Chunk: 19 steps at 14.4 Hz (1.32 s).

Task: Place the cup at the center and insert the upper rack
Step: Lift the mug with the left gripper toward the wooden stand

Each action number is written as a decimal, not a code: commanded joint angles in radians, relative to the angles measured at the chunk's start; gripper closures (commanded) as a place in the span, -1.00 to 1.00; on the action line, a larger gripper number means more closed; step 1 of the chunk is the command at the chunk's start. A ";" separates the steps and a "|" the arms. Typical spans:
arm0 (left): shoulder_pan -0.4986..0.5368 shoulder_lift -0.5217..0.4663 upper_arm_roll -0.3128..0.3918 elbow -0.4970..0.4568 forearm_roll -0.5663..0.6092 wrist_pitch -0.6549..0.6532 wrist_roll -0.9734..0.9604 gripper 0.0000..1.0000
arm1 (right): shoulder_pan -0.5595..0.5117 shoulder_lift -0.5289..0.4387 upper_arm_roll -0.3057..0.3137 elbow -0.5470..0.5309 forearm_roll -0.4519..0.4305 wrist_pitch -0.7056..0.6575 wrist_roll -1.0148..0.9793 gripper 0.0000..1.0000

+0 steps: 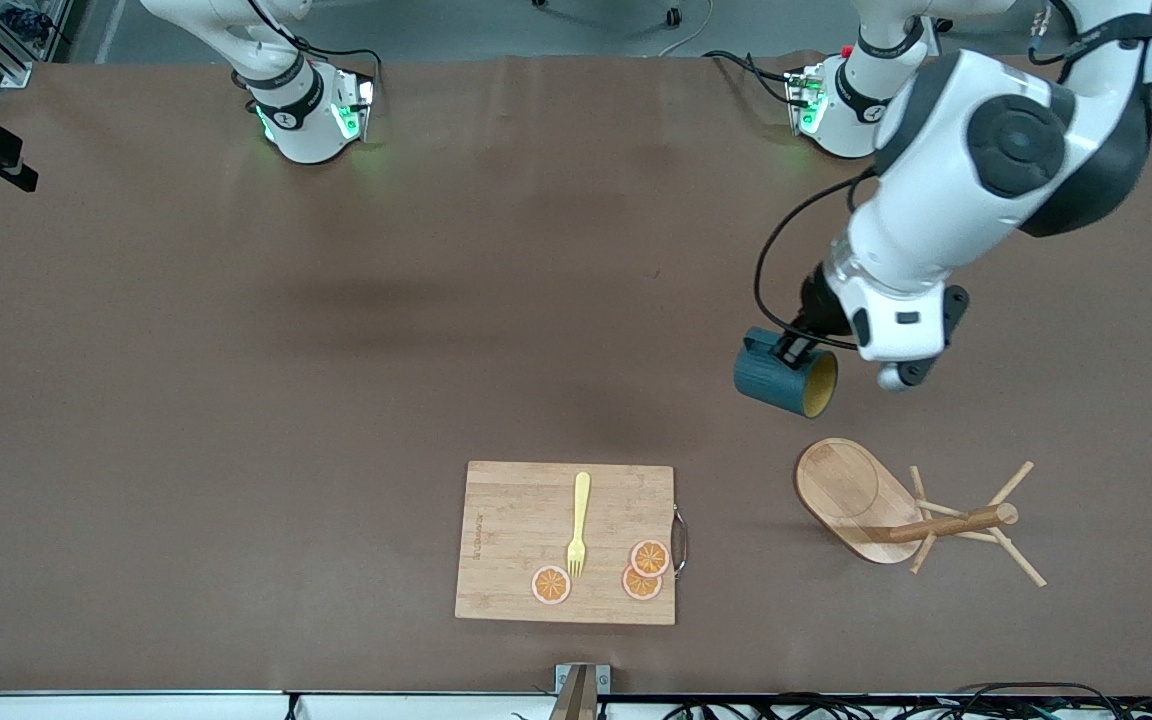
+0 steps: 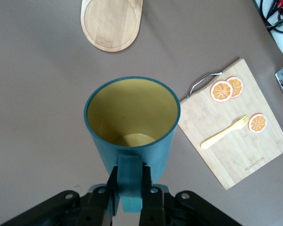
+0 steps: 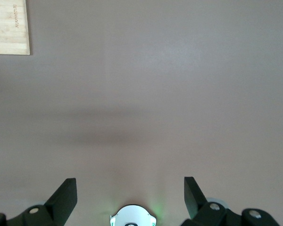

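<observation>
My left gripper (image 1: 791,348) is shut on the small side handle of the dark teal cup (image 1: 784,378) and holds it in the air over bare table, beside the upper rack. The cup (image 2: 132,117) is tipped on its side, and its mustard-yellow inside is empty. In the left wrist view both fingers (image 2: 112,186) press the handle from either side. The upper rack (image 1: 861,490) is a light wooden mug tree; its post (image 1: 956,523) and thin pegs point toward the left arm's end of the table. My right gripper (image 3: 130,188) hangs open over bare table with nothing between its fingers.
A bamboo cutting board (image 1: 516,530) lies near the front edge of the table, with a yellow fork (image 1: 579,525) and three orange slices (image 1: 650,558) on it. Its metal handle (image 1: 679,540) faces the rack. A corner of the board (image 3: 9,28) shows in the right wrist view.
</observation>
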<state>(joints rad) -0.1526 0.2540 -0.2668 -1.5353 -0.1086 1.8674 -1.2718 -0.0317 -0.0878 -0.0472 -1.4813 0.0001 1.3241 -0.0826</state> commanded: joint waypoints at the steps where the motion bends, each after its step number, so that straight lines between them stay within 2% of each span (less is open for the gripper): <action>1: 0.103 0.005 -0.005 0.020 -0.141 -0.004 0.092 1.00 | -0.010 0.002 0.010 0.004 -0.012 -0.013 -0.013 -1.00; 3: 0.166 0.028 -0.003 0.037 -0.262 -0.004 0.155 1.00 | 0.012 0.000 0.004 -0.007 -0.014 -0.011 -0.013 -1.00; 5: 0.203 0.059 -0.003 0.055 -0.363 0.001 0.189 1.00 | 0.053 -0.001 -0.048 -0.007 -0.014 -0.011 -0.013 -1.00; 7: 0.219 0.091 -0.002 0.061 -0.469 0.004 0.195 1.00 | 0.049 -0.001 -0.048 -0.007 -0.012 -0.011 -0.013 -1.00; 14: 0.369 0.172 -0.002 0.078 -0.692 0.006 0.230 0.99 | 0.050 -0.001 -0.048 -0.010 -0.006 -0.014 -0.009 -1.00; 19: 0.416 0.247 -0.002 0.101 -0.821 0.007 0.270 0.99 | 0.053 -0.001 -0.046 -0.010 0.001 -0.002 -0.019 -1.00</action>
<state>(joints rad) 0.2487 0.4615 -0.2588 -1.4769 -0.8860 1.8822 -1.0087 0.0089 -0.0841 -0.0842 -1.4863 -0.0004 1.3185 -0.0873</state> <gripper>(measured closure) 0.793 0.000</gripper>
